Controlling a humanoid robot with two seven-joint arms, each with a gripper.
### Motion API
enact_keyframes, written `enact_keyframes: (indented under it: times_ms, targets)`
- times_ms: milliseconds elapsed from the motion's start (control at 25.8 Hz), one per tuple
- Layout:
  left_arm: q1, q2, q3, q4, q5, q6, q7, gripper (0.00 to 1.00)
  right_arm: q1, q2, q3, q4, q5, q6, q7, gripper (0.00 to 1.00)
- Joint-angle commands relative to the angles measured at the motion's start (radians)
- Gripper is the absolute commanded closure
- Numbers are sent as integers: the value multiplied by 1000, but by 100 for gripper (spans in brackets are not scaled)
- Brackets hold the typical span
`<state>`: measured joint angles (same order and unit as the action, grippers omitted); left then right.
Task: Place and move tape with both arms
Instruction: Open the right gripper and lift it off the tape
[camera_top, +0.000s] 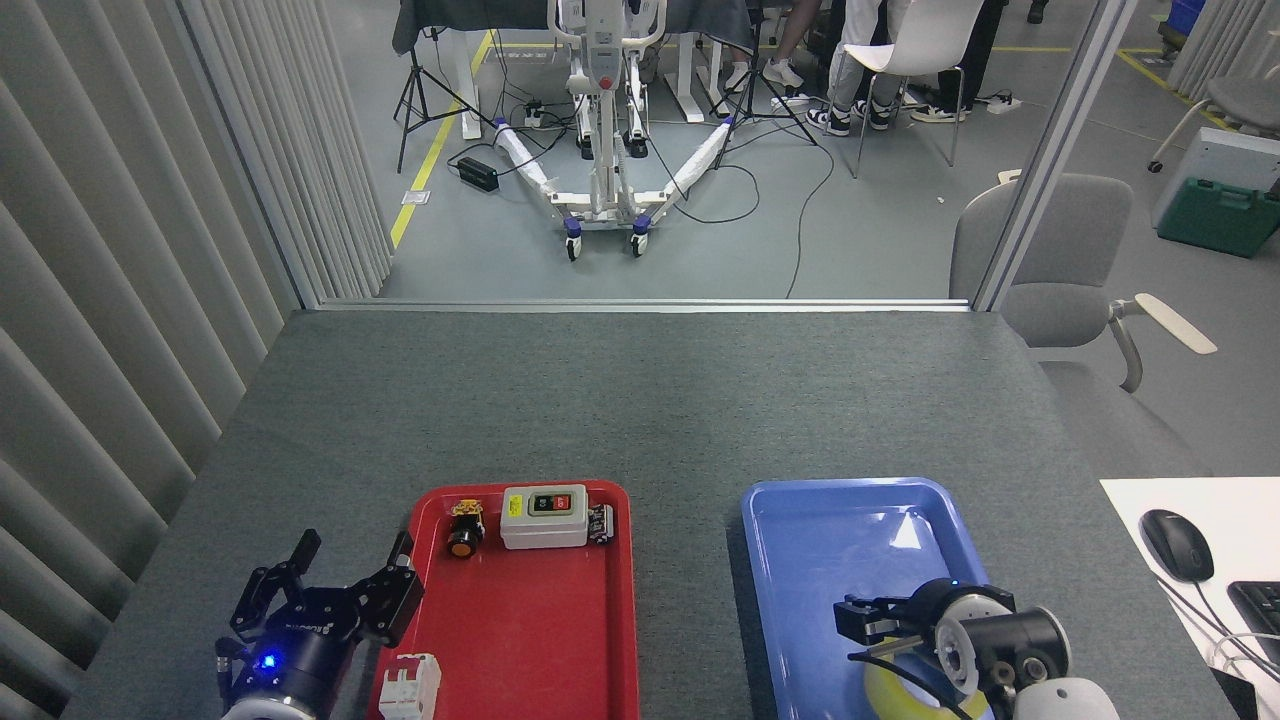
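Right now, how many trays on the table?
2. A red tray sits left of centre by the left gripper; a blue tray sits right, under the right gripper.
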<state>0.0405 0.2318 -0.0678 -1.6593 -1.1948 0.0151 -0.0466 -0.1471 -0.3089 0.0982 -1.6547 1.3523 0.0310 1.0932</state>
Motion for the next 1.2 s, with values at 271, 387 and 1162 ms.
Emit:
enact_keyframes:
  times_ms: [271, 387, 1162]
  targets:
    - [-2, -5, 13, -1, 0, -1, 5, 0, 210, 48, -115, -28, 5, -13, -941, 0]
    - [-8, -3, 16, -1, 0, -4, 7, 0, 218, 59, -117, -28, 4, -11, -941, 0]
    - [-8, -40, 45, -24, -69, -26, 14, 0, 261, 82, -115, -27, -2, -79, -1084, 0]
